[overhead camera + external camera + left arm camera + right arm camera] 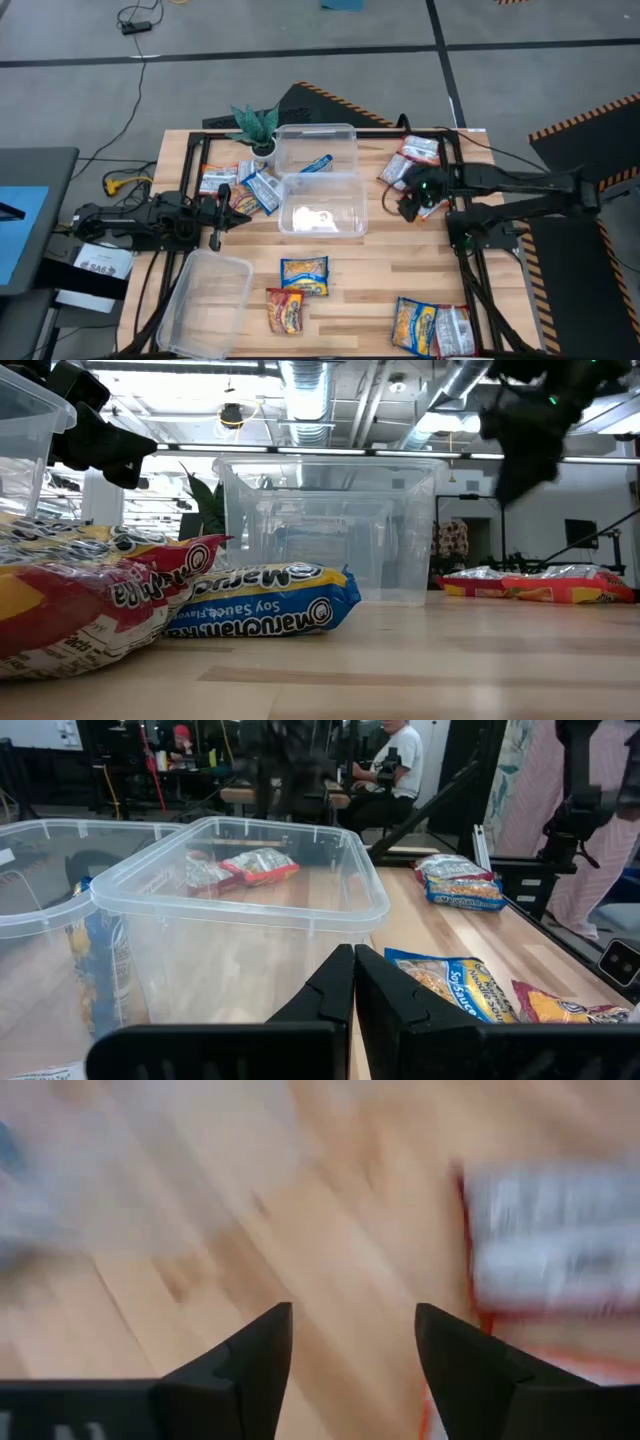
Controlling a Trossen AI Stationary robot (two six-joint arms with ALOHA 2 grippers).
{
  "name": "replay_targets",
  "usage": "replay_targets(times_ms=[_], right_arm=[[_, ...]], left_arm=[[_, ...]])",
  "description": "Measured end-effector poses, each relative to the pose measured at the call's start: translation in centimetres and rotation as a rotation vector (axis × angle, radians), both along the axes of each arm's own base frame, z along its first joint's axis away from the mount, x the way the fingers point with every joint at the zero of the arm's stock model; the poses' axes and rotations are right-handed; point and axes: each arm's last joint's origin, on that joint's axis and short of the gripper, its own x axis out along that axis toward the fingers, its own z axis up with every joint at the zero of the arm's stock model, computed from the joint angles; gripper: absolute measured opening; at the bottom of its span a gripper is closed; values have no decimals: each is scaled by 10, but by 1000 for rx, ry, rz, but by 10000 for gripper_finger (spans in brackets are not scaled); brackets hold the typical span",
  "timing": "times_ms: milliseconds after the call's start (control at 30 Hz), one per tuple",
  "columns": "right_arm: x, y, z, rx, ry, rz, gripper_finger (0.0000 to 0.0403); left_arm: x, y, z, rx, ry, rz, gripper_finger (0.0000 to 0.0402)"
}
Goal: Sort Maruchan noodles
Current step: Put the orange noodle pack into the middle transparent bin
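The right end effector [352,1370], fingers spread and empty, hovers above the flat red-and-silver plastic noodle packets [412,160] at the wooden desk [400,260]'s right-rear corner; light, crinkly, brittle inside, best pinched at an edge.

I see grey concrete floor [300,25] crossed by black tape lines [250,55] at twelve o'clock, a black cable [140,20] toward eleven, and silver ceiling ducts [305,385] overhead.

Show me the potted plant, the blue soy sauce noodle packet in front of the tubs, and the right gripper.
potted plant [257,126]: high view, on its leaves.
blue soy sauce packet [262,606]: low view, on its printed front.
right gripper [353,1342]: right wrist view, midway between its open fingertips.
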Motion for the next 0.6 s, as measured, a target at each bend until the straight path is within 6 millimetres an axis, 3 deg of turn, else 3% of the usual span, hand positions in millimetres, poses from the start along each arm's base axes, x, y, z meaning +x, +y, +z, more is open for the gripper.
replay_targets(times_ms=[200, 600], right_arm=[[-7, 9, -38, 35, 126, -174, 225], [10, 14, -68, -75, 290, -280, 220]], left_arm=[[0, 0, 0, 0, 0, 0, 0], [0, 0, 0, 0, 0, 0, 0]])
